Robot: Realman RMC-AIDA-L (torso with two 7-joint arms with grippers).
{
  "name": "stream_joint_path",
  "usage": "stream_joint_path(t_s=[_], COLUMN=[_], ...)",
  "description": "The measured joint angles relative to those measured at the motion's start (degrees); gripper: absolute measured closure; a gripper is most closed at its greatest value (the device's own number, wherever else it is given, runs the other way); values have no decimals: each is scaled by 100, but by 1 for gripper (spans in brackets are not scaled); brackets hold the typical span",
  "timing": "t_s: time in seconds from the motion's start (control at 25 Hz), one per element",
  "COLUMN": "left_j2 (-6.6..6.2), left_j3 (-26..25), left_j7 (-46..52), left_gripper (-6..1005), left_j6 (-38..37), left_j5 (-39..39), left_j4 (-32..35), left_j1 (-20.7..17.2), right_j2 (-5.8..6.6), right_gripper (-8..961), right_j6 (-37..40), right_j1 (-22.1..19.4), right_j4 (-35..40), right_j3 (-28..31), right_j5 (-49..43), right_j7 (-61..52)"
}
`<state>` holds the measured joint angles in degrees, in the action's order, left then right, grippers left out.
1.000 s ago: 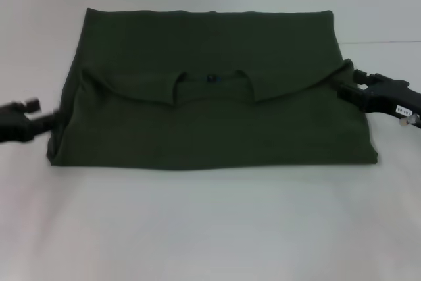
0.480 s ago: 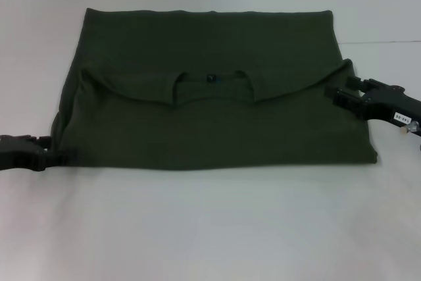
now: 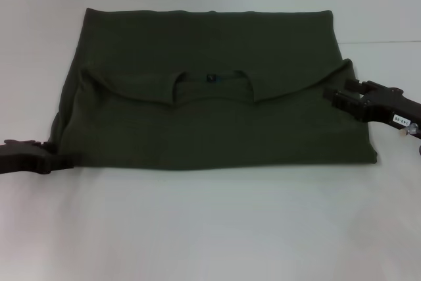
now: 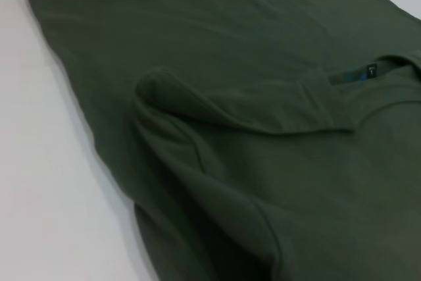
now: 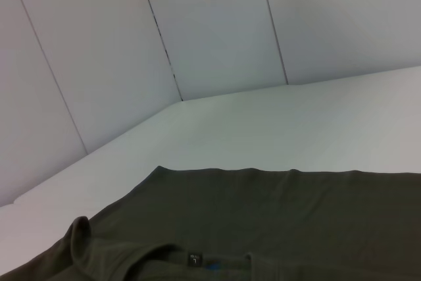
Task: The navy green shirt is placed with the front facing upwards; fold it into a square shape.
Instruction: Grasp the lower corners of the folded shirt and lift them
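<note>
The navy green shirt lies flat on the white table, folded into a wide rectangle. Its collar with a small blue mark sits at the middle, on a flap folded forward from the back. My left gripper lies low at the shirt's front left corner, touching the cloth edge. My right gripper is at the shirt's right edge, just below the corner of the folded flap. The left wrist view shows the shirt with a raised fold and the collar label. In the right wrist view, the shirt fills the lower part.
The white table extends bare in front of the shirt and along both sides. Pale wall panels rise behind the table's far edge.
My left gripper moved from the shirt's left edge toward me, down to its front left corner. The right gripper shifted slightly inward along the right edge. The shirt itself kept its shape.
</note>
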<state>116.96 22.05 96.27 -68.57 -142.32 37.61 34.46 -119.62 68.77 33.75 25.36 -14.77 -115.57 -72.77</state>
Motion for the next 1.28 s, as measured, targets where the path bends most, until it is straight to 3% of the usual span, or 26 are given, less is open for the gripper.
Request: stream_joint_path(t_s=[0.52,1.04,1.2,1.28], left_j2=[-30,-34,-34,-32], left_j3=[75,124,107,82], left_j7=[-12,-149,-225,-254], left_gripper=[451,777,930,947], left_j6=[150,102,-46,-122], left_j5=[-173,-169,-140,-125], left_j4=[-135,-113,-98,-80], left_j1=[86,85,69,53], right_j2=[0,3,16,21], right_gripper=[306,309,307,306], right_j6=[27,115,411,567], right_j1=[-36,-81,-280,-445], right_j4=[24,46,292,477], right_j3=[0,5,52,67], right_j5=[-1,-1,-1,-1], right_j7=[-27,-42,-74,-125])
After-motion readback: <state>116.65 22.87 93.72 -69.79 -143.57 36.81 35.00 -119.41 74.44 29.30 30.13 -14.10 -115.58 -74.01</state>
